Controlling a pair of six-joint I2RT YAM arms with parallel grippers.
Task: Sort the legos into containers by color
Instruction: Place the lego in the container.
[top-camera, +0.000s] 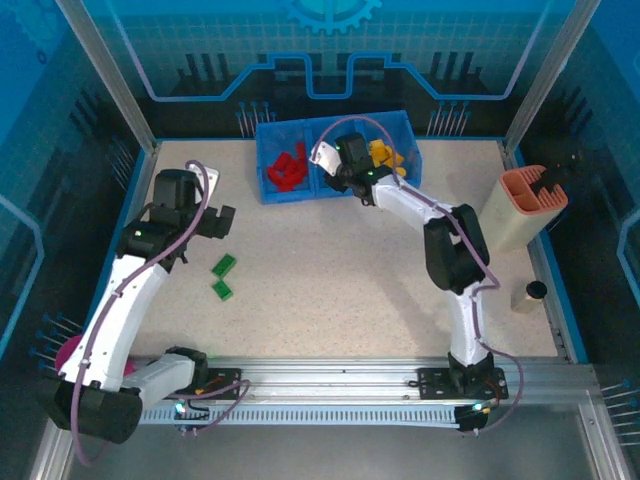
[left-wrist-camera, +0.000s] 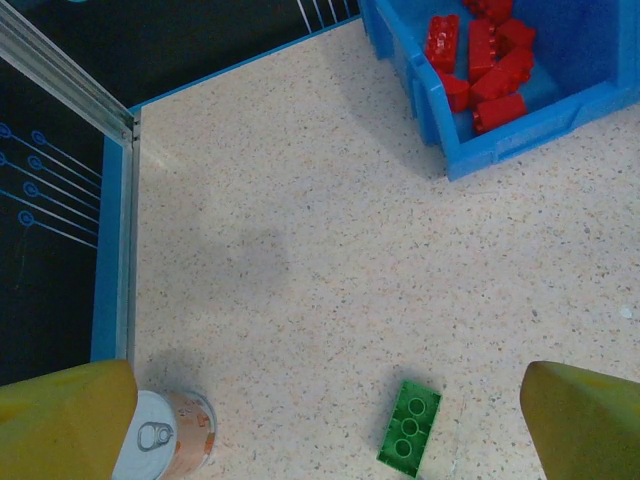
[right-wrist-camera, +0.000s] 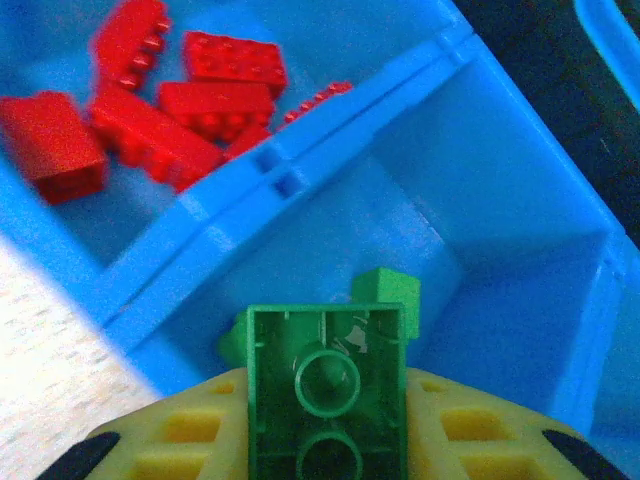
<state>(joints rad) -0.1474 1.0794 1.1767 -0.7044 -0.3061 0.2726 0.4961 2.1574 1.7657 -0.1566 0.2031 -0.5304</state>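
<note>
Right gripper (right-wrist-camera: 325, 432) outstretched above middle compartment (right-wrist-camera: 500, 260), tight on green lego (right-wrist-camera: 327, 368); left gripper (left-wrist-camera: 325, 425) spread.

A salmon-and-beige holder (top-camera: 525, 205) stands at the speckled table's (top-camera: 330, 270) right edge, with a small dark-topped cylinder (top-camera: 530, 297) nearby. A pull-tab can (left-wrist-camera: 170, 440) stands near the left edge.

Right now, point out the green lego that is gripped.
The green lego in the right pincer, over the middle compartment; two others lie on the table.
</note>
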